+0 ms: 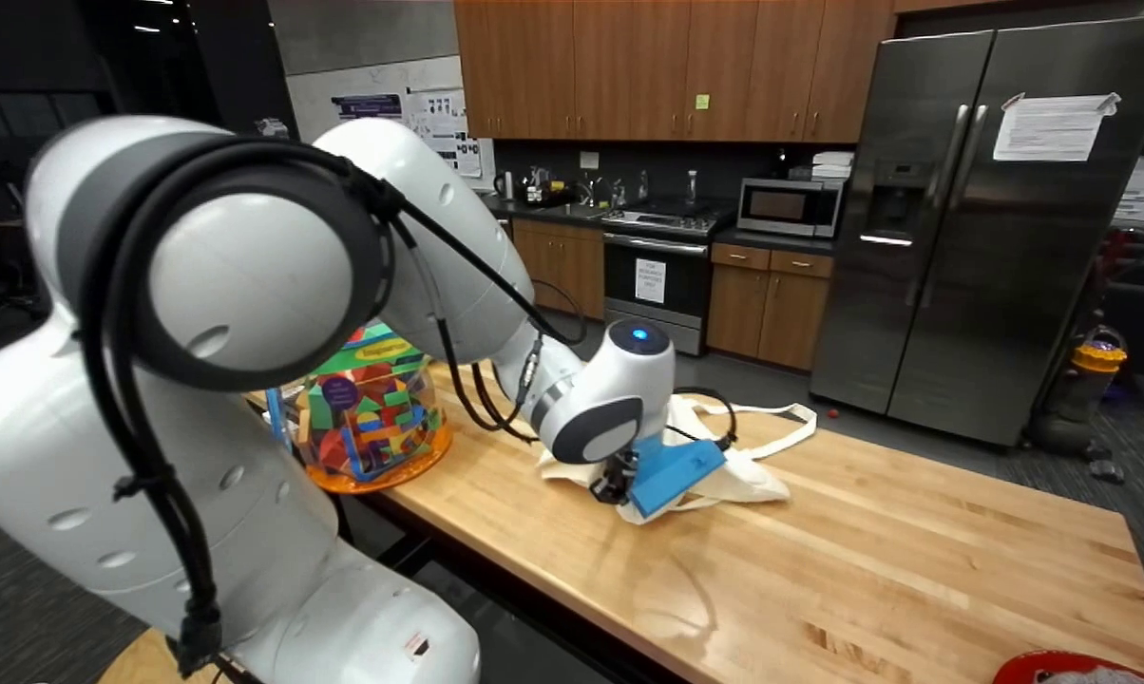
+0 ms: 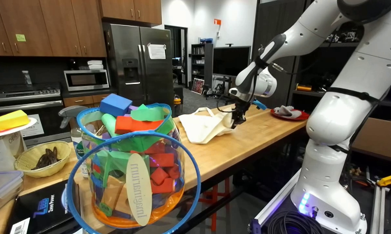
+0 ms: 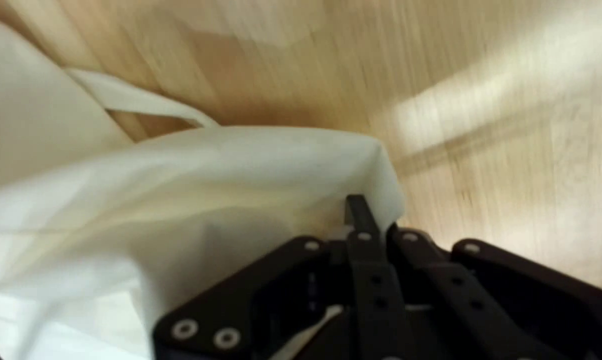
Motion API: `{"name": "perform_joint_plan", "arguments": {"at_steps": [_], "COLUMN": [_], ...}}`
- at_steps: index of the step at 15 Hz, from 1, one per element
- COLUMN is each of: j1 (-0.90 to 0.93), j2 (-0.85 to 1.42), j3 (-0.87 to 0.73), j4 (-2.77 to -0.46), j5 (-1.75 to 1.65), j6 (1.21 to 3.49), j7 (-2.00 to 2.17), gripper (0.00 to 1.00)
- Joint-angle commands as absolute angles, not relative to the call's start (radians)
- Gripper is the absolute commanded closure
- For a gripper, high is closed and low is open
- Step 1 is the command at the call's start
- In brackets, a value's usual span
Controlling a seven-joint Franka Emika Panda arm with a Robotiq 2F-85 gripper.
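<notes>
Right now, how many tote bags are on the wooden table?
1: the cream tote bag rests on the wooden table, some of its cloth pinched in the claw. No other shows, though the block container hides part of the table.

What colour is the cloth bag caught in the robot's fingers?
The bag is cream, seen best in an exterior view.

Wooden tabletop [image 1: 914, 551] | on it — cream cloth bag [image 2: 198, 126] | clear container [image 1: 349, 484] | red plate [image 2: 301, 117] | woven basket [image 2: 49, 169]

One cream cloth bag [image 2: 200, 128]: slack, creased, lying on the wooden bench [image 2: 221, 150], handle loop [image 1: 787, 438] toward the far side; one edge raised, pinched in the pincer [image 3: 379, 227].
</notes>
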State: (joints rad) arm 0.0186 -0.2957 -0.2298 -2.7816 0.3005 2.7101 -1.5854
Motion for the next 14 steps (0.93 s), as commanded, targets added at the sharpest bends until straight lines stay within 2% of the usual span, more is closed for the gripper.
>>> {"name": "perform_joint_plan", "arguments": {"at_steps": [1, 5, 14], "j1": [0.146, 0.21, 0.174], "j2": [-0.303, -0.278, -0.31], "j3": [-0.13, -0.064, -0.102], "j4": [-2.739, -2.599, -2.241], "j5": [0.291, 0.245, 0.227], "j6": [2.688, 2.645, 2.423], "j7": [-1.52, -1.462, -1.502], "gripper": [0.99, 0.99, 0.99]}}
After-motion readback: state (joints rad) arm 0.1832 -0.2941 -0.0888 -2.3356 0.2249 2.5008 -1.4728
